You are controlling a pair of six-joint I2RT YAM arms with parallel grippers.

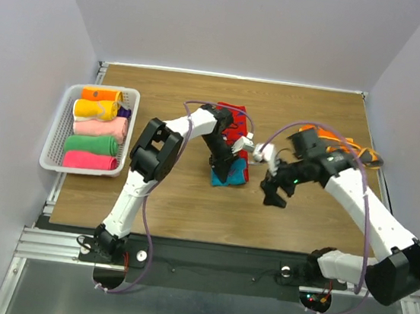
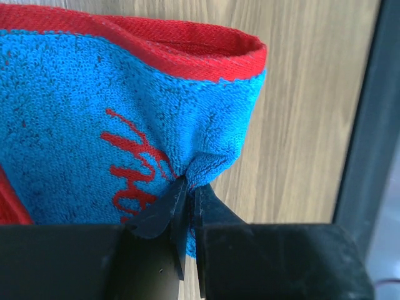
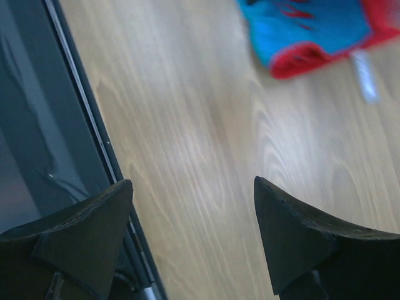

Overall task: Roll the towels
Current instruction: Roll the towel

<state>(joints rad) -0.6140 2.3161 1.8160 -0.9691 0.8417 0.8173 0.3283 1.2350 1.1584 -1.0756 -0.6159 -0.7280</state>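
A red towel with a blue patterned side (image 1: pixel 239 119) lies at the middle of the table, its near end folded so the blue face (image 2: pixel 94 112) shows. My left gripper (image 2: pixel 190 189) is shut on the blue corner of that fold; in the top view it (image 1: pixel 222 174) stands over the towel's near edge. My right gripper (image 1: pixel 273 198) hangs just right of the towel, open, with only bare wood between its fingers (image 3: pixel 294 231). The red and blue towel (image 3: pixel 312 31) shows at the upper right of the right wrist view. An orange towel (image 1: pixel 367 155) lies behind the right arm.
A white slatted basket (image 1: pixel 55 138) at the left edge holds several rolled towels, among them orange (image 1: pixel 99 94), yellow (image 1: pixel 97 109) and green (image 1: pixel 90 144). The table's dark near edge (image 3: pixel 81 125) runs close to the right gripper.
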